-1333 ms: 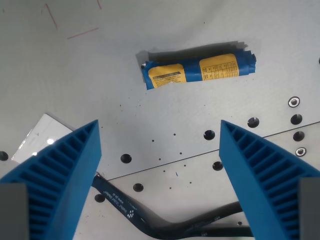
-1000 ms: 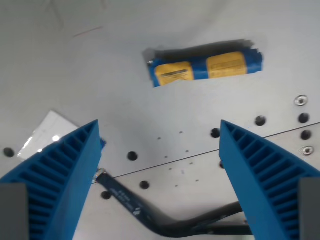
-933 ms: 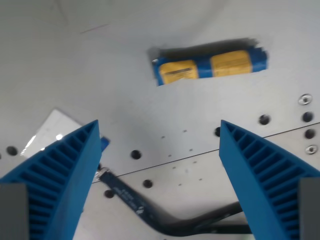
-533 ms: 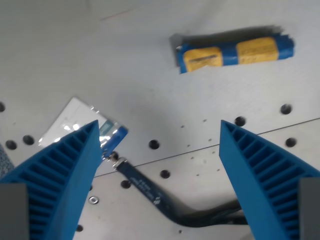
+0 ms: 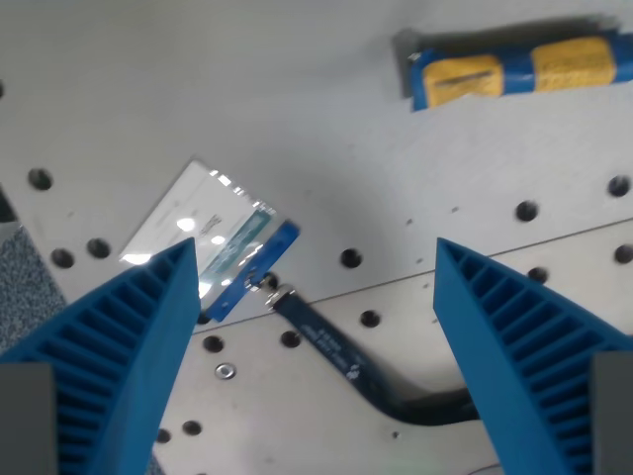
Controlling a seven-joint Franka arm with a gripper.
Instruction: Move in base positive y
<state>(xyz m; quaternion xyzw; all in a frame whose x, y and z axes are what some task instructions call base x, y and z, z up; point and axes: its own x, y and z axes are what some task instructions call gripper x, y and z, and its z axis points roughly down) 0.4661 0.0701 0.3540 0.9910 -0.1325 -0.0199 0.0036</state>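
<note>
Gripper [image 5: 316,366]: 2 blue ribbed fingers [image 5: 109,366] spread wide, 1 at each lower corner of the wrist view, nothing between them. It hangs above the table, not touching anything.

Directly under the gap between the fingers: a dark blue lanyard strap [image 5: 341,361] lies flat on the grey perforated table [image 5: 297,119]. The strap runs from a small metal clip [image 5: 275,294] down toward the wrist view's right, where it bends and passes behind the right-hand finger.

Just beyond the left-hand finger, toward the wrist view's left: a clear badge holder [image 5: 203,233] with a white card inside, lying tilted, glare on its face. Its blue edge meets the clip. The lower corner of the holder is hidden by the fingertip.

A thin seam [image 5: 475,259] crosses the table between the fingers, slanting up toward the wrist view's right. Round holes dot the surface on both sides of it; 1 small washer [image 5: 226,371] sits near the left-hand finger.

Farthest from the gripper, at the upper right of the wrist view: a rolled blue packet with 2 yellow labels [image 5: 519,71], lying on its side, well apart from the lanyard. The print is blurred and unreadable.
</note>
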